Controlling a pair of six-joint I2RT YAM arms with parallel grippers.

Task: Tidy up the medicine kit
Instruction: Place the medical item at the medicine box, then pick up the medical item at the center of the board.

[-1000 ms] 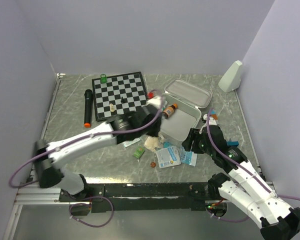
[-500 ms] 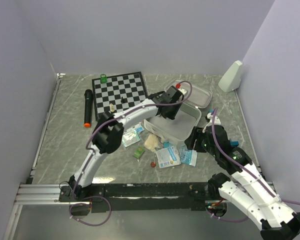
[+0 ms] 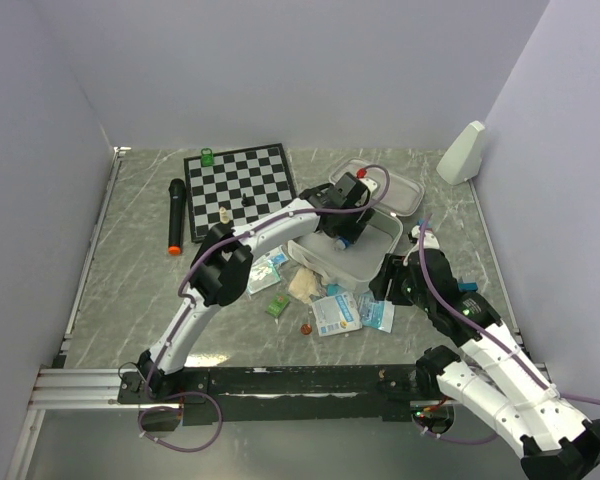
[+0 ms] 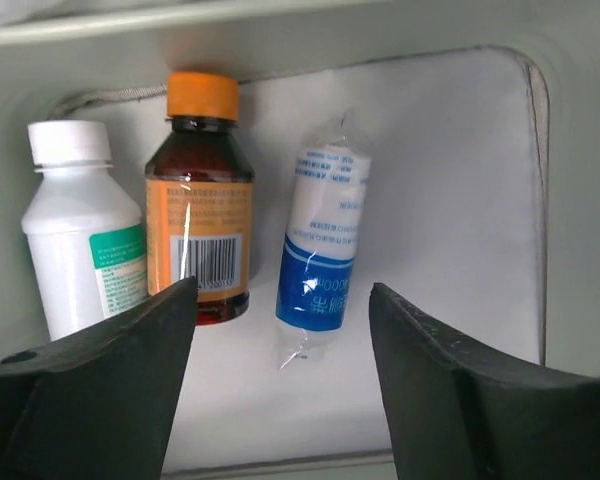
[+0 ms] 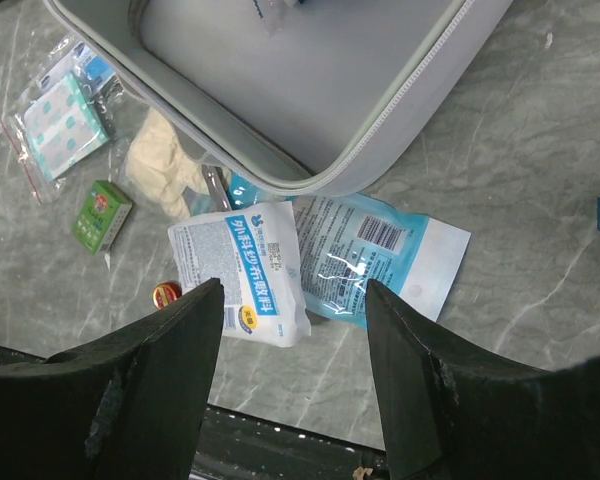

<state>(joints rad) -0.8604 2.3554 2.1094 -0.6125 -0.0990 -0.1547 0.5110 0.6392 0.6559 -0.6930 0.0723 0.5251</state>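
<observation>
Your left fingers (image 4: 90, 400) are hanging released inside the open medicine kit (image 3: 382, 246) on the counter (image 3: 140, 270), over its bottles (image 4: 198, 230), while your right fingers (image 5: 150, 390) are hovering spread and empty above packets (image 5: 242, 275) at its near corner.

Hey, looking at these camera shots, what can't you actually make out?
- Top view: the left gripper covers most of what lies inside the medicine kit.
- Left wrist view: the same gripper hides the base of the white bottle; its label print is too small to read.
- Right wrist view: the kit's rim hides part of the blue packet.
</observation>
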